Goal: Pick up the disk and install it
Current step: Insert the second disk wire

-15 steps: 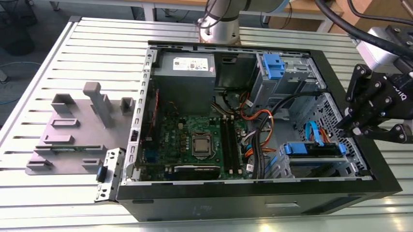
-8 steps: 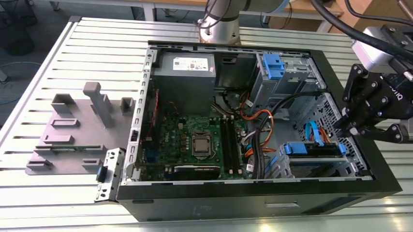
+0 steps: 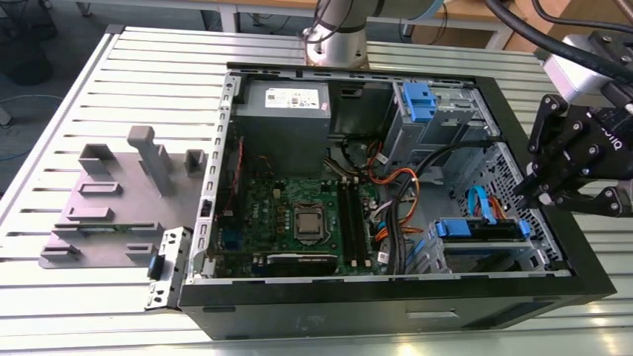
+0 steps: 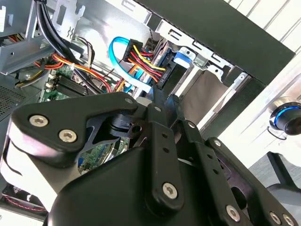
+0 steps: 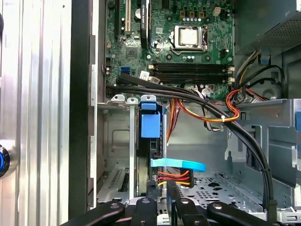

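Exterior view: I see the gripper [image 3: 565, 194] hanging over the case [image 3: 396, 311] wall on the exterior view's right, above the lower drive bay. Its black fingers [image 3: 608, 202] are spread a little and hold nothing. The disk [image 3: 479, 228] sits in that bay, edge up, blue bracket on top, with a light blue cable [image 3: 479, 202] curving to it. A second blue tab [image 3: 419, 100] sits in the upper cage beside the grey supply box [image 3: 287, 104]. A grey fixture [image 3: 109, 200] lies on the slatted table [image 3: 59, 111], right beside the case.

Second wrist view: the gripper's black linkage [image 4: 160, 155] is close to the lens. Past it I see the disk's connector end [image 4: 162, 70] with red-and-yellow wires [image 4: 141, 59] and the blue cable plugged in. I see nothing clamped.

First wrist view: the disk [image 5: 150, 136] stands in its bay slot, blue bracket facing the camera, cables attached at its near end. The fingertips [image 5: 162, 207] are just beside that end; whether they touch it, I cannot tell. The board [image 5: 178, 37] lies beyond.
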Tool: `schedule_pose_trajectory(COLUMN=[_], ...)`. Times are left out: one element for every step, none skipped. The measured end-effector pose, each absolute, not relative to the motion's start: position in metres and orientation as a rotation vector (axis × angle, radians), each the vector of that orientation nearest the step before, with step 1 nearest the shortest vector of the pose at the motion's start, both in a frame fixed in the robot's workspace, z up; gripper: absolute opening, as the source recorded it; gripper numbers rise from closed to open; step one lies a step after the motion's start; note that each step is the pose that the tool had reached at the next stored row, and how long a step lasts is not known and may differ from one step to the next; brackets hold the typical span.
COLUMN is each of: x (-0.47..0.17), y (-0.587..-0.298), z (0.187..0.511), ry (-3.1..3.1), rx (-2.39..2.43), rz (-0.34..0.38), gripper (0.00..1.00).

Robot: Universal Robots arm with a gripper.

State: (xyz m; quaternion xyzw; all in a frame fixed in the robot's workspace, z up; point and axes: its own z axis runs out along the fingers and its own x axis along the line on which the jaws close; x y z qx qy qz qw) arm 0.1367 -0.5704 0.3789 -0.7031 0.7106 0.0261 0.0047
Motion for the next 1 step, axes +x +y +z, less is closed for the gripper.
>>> schedule_pose_trajectory(x=[0.1367], y=[-0.5704], z=[0.3789], ry=[2.226], rx=[-2.202], rz=[0.082], gripper=[0.24])
